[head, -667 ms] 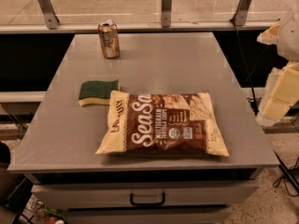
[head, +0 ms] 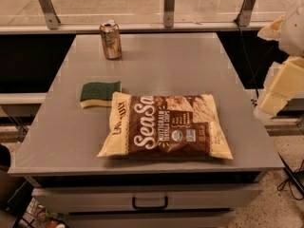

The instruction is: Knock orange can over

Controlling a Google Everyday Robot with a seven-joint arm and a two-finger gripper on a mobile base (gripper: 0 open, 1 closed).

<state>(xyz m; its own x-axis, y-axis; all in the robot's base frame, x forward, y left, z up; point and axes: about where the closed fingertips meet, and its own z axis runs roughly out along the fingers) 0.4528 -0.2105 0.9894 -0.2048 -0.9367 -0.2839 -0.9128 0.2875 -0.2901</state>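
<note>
A green-topped sponge (head: 99, 94) lies just beside a brown chip bag (head: 166, 127) on the grey table (head: 190, 65) (drawer (head: 149, 198) beneath).

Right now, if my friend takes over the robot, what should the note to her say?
Gripper: at the right edge of the view, off the right side of the table, touching nothing on it.
Orange can: standing upright at the far left of the table, near the back edge.
Also there: a green sponge left of centre and a chip bag lying flat near the front, both apart from the can.
Done: nothing yet, the can is not knocked over.
Left: bring the gripper across to the can, probably over the bare far side of the table, and tip it.
</note>
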